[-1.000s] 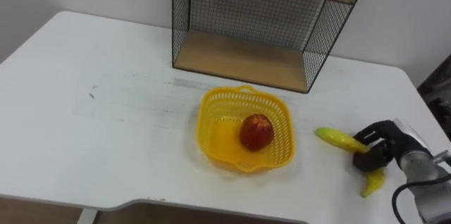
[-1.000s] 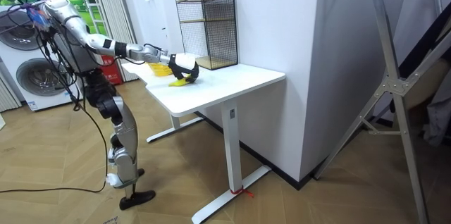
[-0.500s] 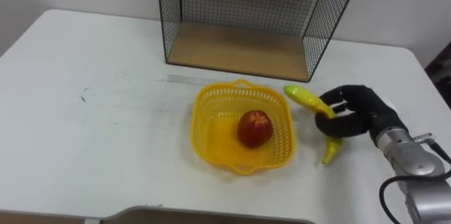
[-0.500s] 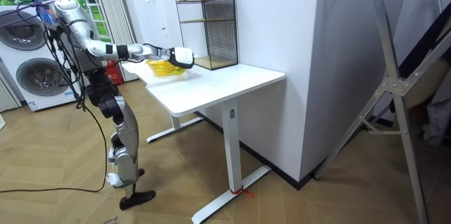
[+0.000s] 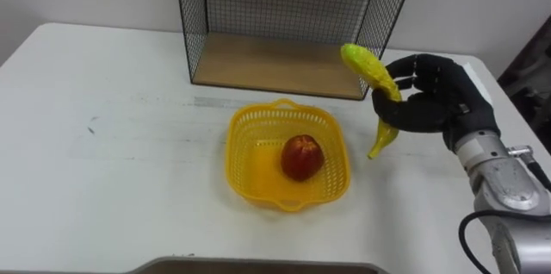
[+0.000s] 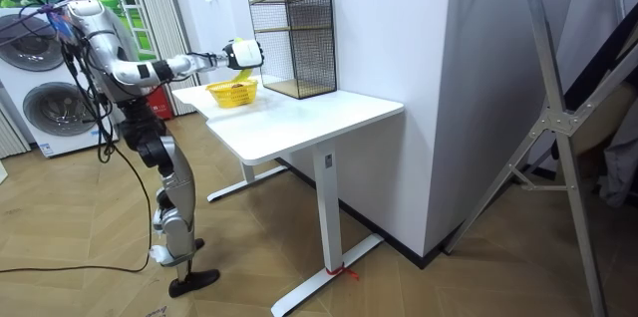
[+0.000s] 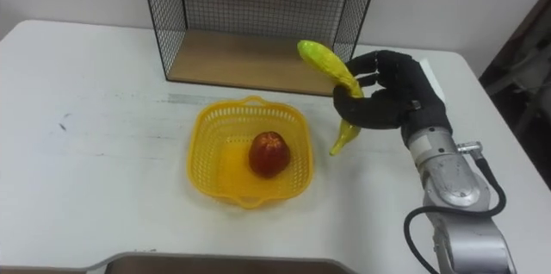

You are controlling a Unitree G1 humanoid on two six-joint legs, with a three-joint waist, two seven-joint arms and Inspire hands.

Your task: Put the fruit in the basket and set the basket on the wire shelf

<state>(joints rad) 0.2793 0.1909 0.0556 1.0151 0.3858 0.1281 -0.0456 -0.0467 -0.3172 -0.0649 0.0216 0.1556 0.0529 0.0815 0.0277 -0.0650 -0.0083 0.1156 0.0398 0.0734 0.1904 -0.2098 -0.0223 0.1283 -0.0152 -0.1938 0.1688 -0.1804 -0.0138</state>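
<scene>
Right hand (image 5: 437, 99): comes in from the right of the basket and is raised off the table; the dark fingers and thumb are curled into a ring.
Grasp: the curled fingers (image 5: 411, 67) and thumb close round the middle of the banana, and nothing else is in the hand.
Banana (image 5: 365, 66): yellow-green and held steeply tilted in the air to the right of the basket. Its upper end leans toward the shelf side and its lower tip hangs just beyond the basket's right rim, apart from it.
Basket (image 5: 244, 167): yellow plastic lattice, standing on the table; this is the landmark for the other places given here.
Apple (image 5: 301, 157): red, lying inside the basket, slightly right of its middle.
Wire shelf (image 5: 275, 64): black mesh with wooden boards, standing directly behind the basket with a strip of bare table between them; its lowest board has nothing on it.
Table (image 5: 112, 166): white, carrying both basket and shelf and reaching well out to the basket's left.
Robot in room view: stands upright on the wooden floor at the table's long front side, its arm stretched out with the hand (image 6: 243, 54) higher than the basket.
Washing machines (image 6: 40, 98): behind the robot, well apart from the basket.
</scene>
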